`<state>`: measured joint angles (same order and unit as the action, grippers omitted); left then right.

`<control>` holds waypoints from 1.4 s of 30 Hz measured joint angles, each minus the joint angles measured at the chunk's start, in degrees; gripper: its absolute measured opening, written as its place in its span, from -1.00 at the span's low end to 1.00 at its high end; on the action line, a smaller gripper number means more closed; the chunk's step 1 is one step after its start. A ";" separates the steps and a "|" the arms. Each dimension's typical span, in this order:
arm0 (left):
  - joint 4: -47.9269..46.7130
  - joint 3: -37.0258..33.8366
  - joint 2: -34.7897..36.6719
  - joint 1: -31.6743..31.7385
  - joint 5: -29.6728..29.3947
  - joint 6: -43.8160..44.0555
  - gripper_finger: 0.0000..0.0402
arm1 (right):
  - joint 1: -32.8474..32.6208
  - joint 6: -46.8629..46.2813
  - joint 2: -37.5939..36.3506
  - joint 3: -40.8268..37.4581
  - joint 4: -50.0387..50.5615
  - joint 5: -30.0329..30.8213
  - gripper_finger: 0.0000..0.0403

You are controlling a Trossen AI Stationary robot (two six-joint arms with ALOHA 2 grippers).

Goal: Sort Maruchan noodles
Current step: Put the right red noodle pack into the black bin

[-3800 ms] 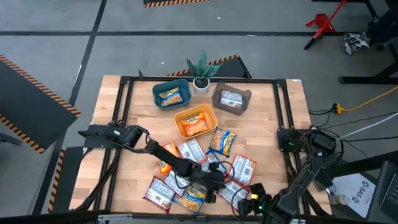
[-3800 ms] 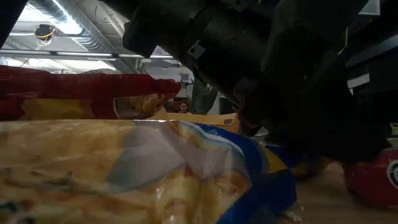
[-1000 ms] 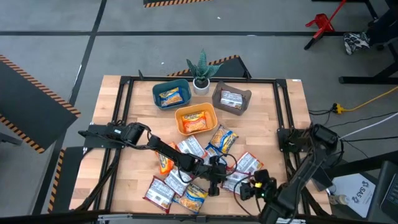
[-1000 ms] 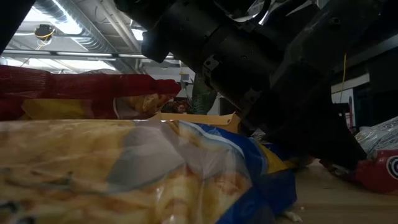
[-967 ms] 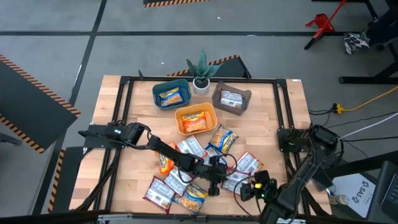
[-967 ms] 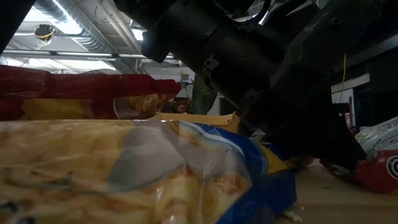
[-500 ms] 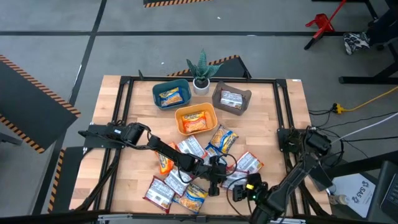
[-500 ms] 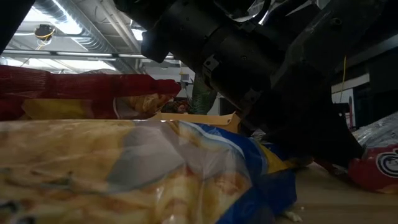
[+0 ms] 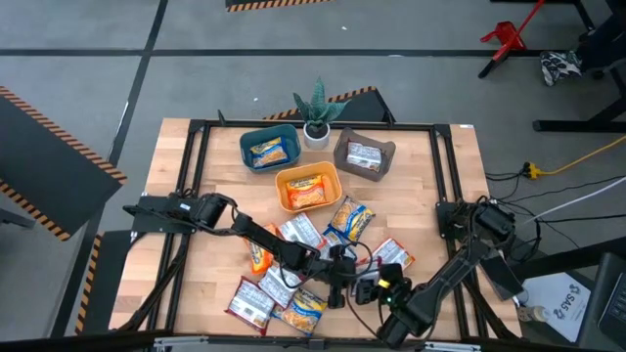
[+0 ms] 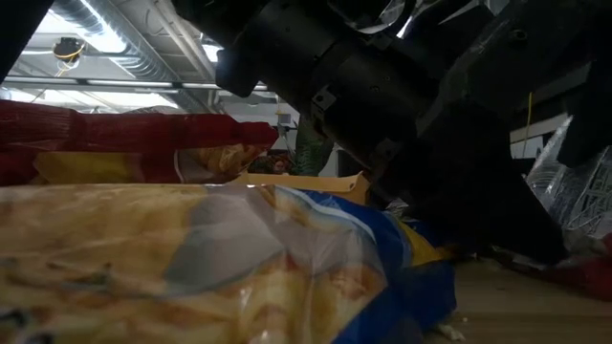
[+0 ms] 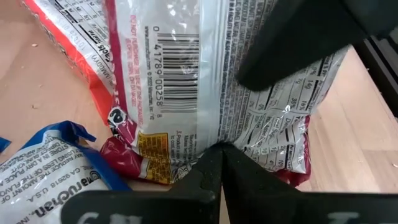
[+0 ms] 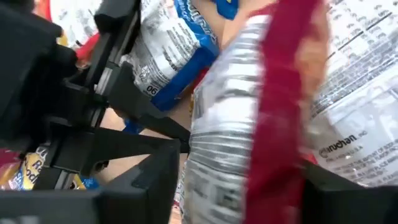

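Note:
Several Maruchan noodle packets lie heaped on the table's near middle. My left gripper [image 9: 344, 277] is shut on a red-and-white packet [image 11: 205, 81] that lies back-up, barcode showing. My right gripper [image 9: 370, 286] has come in from the right. It is open, with its fingers [image 12: 158, 177] on either side of the same packet [image 12: 249, 124], which stands bent up edge-on between them. A yellow-and-blue packet [image 10: 191, 268] fills the low view's foreground. My left gripper pinches the red-and-white packet's near end edge [image 11: 219, 138] between its two fingers, slanting down from the table's left. The packet stretches away from the fingers over other packets. My right gripper stands astride the packet's other end [image 12: 261, 155]; whether its fingers touch it, I cannot tell.
At the back stand a teal bin [image 9: 256, 134], an orange bin [image 9: 286, 181] and a grey bin [image 9: 342, 154], each holding a packet, with a small potted plant [image 9: 315, 112] between them. Loose packets [image 9: 349, 220] [image 9: 252, 303] surround both grippers.
My right gripper has gone toward the table's far side, up to the red-and-white packet that my left gripper holds. That packet's far end has tipped up off the table, as the low view shows.

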<state>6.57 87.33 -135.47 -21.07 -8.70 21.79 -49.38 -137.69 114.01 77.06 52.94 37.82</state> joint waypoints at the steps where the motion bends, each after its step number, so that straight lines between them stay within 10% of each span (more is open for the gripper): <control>1: -0.14 -0.06 0.29 0.01 0.61 -0.69 -1.00 | -0.04 0.00 -0.02 0.00 -0.05 0.11 -0.16; 6: -4.63 -0.68 4.16 0.01 2.53 -2.43 -1.00 | 0.02 0.11 0.00 0.00 -0.25 0.71 -0.53; 26: -35.59 -0.48 34.85 -2.09 -7.85 -5.68 -1.00 | 5.91 3.41 -17.00 0.07 25.57 16.08 -0.51; 35: -45.26 -0.44 46.04 -4.61 -13.83 -5.26 -1.00 | 25.41 20.91 -29.28 0.07 32.44 24.76 -0.49; 42: -51.84 -0.39 51.89 -6.20 -16.76 -1.78 -1.00 | 44.54 50.25 -34.85 0.04 18.17 17.75 -0.48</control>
<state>-45.27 86.94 -83.58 -27.27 -25.45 20.01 -4.84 -87.43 79.16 77.10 71.11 55.57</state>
